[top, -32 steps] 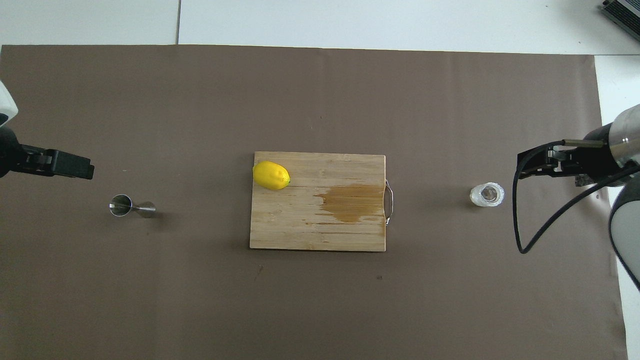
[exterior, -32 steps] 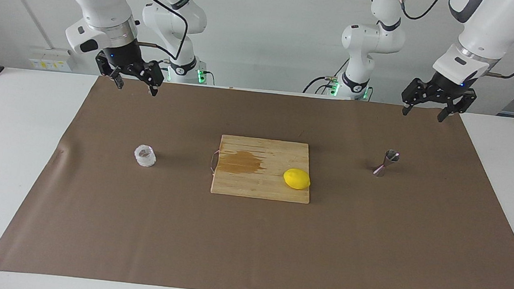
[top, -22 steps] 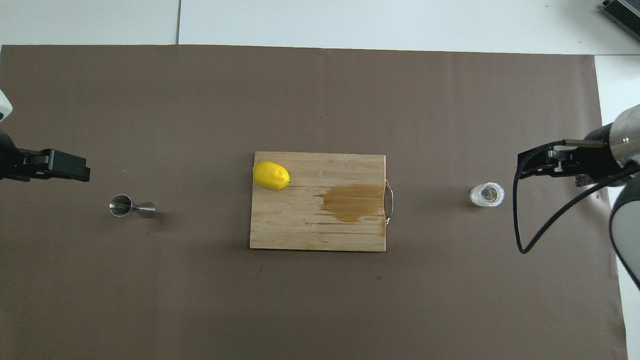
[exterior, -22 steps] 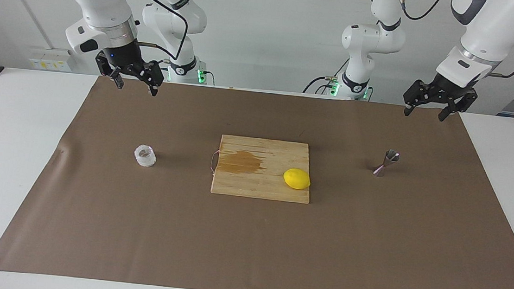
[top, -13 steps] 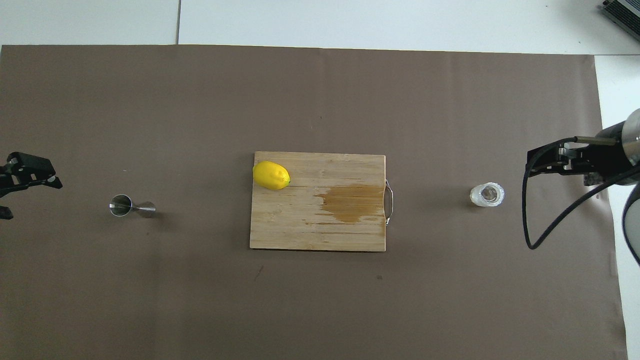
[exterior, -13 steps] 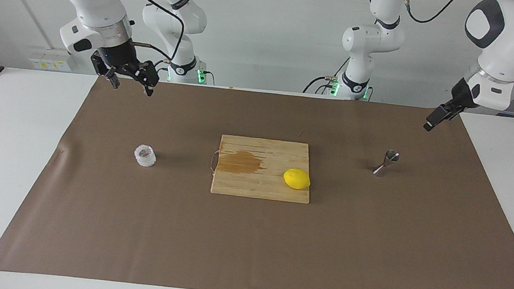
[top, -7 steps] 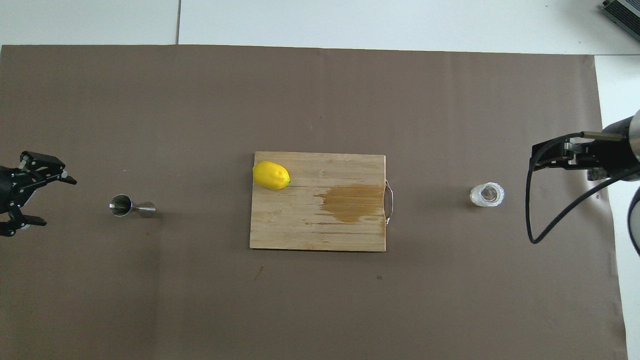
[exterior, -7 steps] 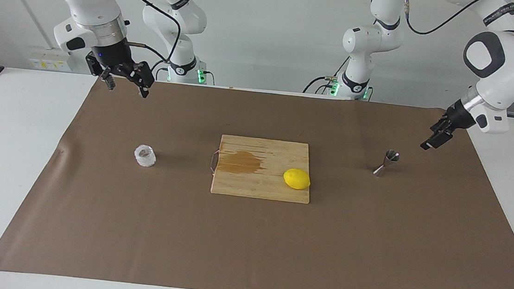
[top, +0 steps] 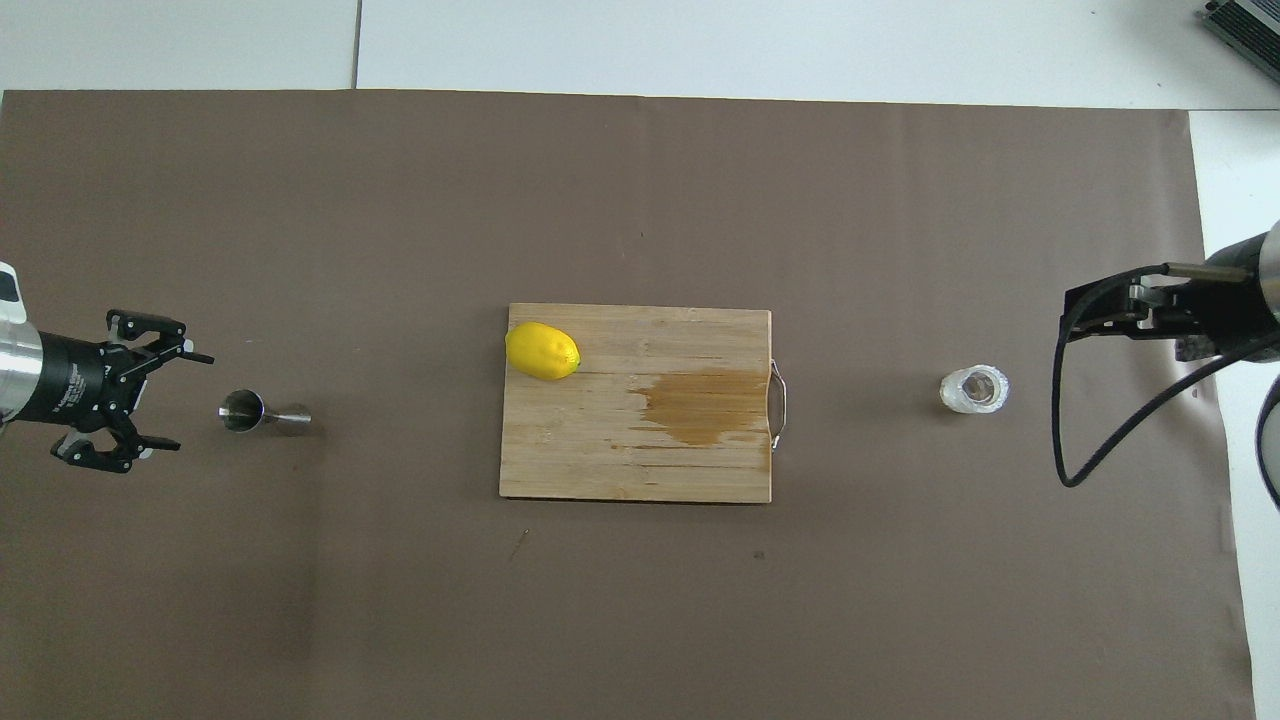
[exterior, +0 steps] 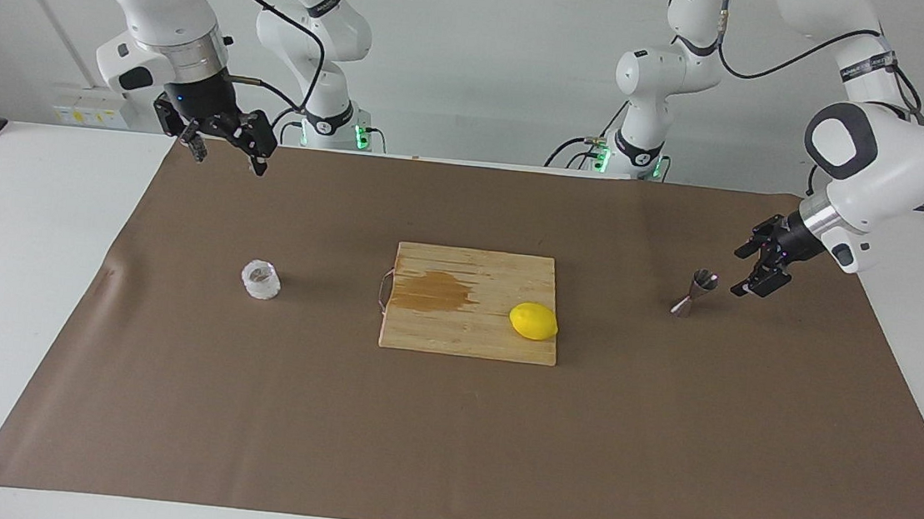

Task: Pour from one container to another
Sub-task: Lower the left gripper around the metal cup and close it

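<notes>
Claws both gape: your left gripper (exterior: 749, 270) sits beside the jigger (exterior: 694, 292), your right gripper (exterior: 225, 147) waits above the mat (exterior: 447, 425), the glass cup (exterior: 261, 280) untouched.

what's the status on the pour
Left gripper open, beside the jigger, not touching. Right gripper open, up, clear of the glass cup. Nothing held; nothing blocking.

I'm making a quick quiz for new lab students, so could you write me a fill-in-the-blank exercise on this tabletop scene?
1. The lemon lies on the wooden ____.
2. The left hand, open, is beside the metal ____.
3. The glass cup stands toward the ____ arm's end of the table.
4. The right hand, open, holds ____.

Missing words: cutting board; jigger; right; nothing.
</notes>
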